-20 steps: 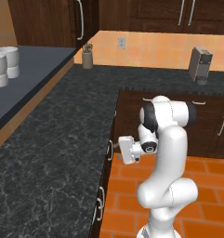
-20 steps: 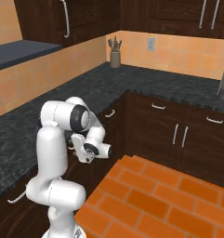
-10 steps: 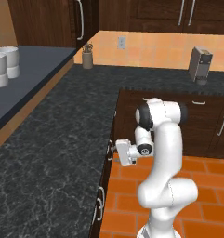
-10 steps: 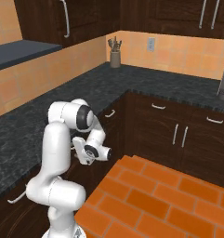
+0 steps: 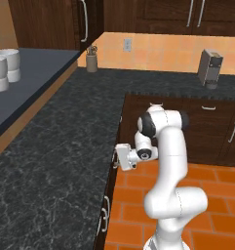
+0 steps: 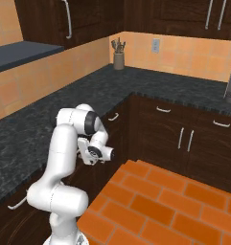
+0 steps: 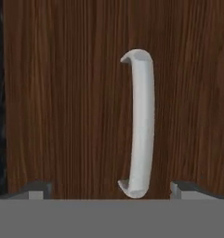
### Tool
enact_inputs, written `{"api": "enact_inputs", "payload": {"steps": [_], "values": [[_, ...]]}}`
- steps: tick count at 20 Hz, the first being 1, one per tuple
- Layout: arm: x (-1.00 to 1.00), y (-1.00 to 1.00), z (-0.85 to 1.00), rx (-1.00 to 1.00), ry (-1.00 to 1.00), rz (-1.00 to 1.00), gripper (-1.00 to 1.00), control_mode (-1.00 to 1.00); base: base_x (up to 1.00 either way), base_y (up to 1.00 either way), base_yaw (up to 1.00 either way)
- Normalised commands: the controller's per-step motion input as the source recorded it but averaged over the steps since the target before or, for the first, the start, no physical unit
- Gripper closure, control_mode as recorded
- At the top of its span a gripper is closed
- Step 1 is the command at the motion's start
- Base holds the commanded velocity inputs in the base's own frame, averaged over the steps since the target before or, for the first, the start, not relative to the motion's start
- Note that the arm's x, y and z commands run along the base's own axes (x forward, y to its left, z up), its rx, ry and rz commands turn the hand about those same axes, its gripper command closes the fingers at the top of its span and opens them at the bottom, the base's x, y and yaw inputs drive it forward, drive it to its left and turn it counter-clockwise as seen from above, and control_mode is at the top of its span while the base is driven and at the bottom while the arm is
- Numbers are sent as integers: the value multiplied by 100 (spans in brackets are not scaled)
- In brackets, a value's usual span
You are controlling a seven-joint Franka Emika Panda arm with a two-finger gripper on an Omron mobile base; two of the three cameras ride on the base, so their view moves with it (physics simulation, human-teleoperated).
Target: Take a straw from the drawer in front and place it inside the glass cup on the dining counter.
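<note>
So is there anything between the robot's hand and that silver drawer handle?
No. In the hand view the handle sits ahead of the open hand, with just the brown drawer front behind it.

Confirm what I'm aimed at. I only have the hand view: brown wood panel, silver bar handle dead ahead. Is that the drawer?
Observer: Likely. In the left base view the gripper points at the dark drawer front under the black speckled countertop.
Operator: Fingers open?
Observer: Yes. The hand view has the tips wide apart, the handle between them but not yet gripped.
Operator: Anything on the counter near the arm?
Observer: Nothing close. Two grey-white mugs sit far left on a raised ledge, and a utensil holder stands at the back wall.
</note>
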Motion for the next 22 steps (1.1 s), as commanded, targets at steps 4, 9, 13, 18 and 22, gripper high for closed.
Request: {"api": "enact_inputs", "payload": {"steps": [4,9,13,18,22], "values": [[29,12,-41,0,0,0,-100,-100,0,0,0],[32,1,-45,0,0,0,-100,-100,0,0,0],[13,17,-24,0,0,0,-100,-100,0,0,0],[-3,25,0,0,-1,0,100,-100,0,0,0],[-29,-8,1,0,-7,0,100,-100,0,0,0]]}}
